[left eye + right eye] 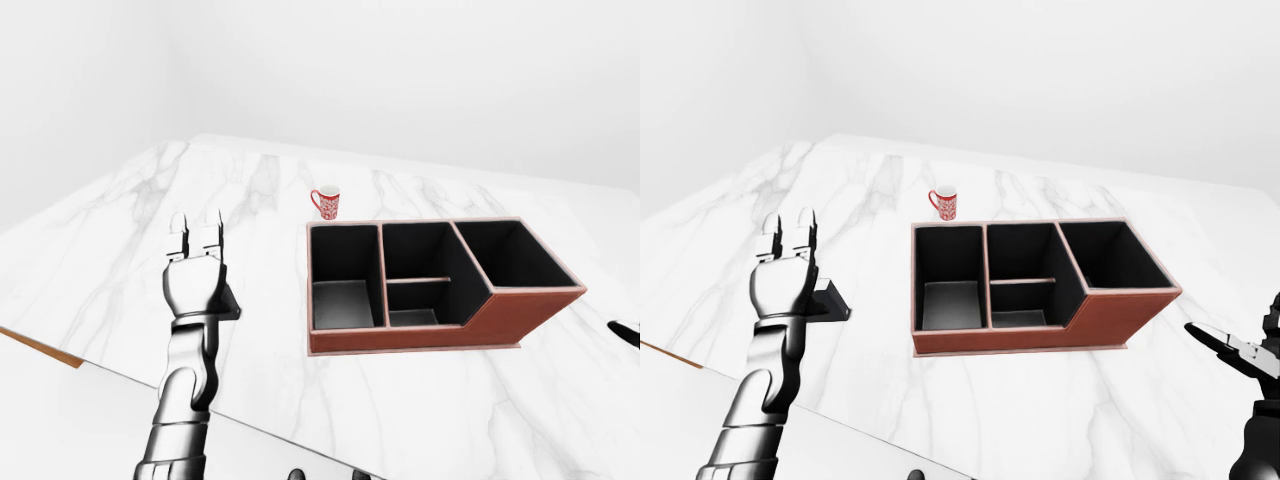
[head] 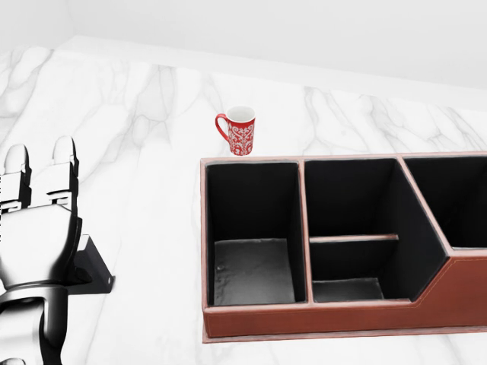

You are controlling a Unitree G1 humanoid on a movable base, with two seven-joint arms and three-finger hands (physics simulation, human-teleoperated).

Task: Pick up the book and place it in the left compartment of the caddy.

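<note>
The book is a dark flat slab lying on the white marble table, left of the caddy; my left hand hides most of it. That left hand hovers over the book with straight fingers pointing up the head view, open and holding nothing. The caddy is brown leather with a black lining; its left compartment holds nothing. In the right-eye view my right hand shows at the lower right edge, off the table, fingers spread, far from the caddy.
A red patterned mug stands just above the caddy's upper left corner. The caddy's middle section is split by a low divider. In the left-eye view the table's near edge runs diagonally at the lower left.
</note>
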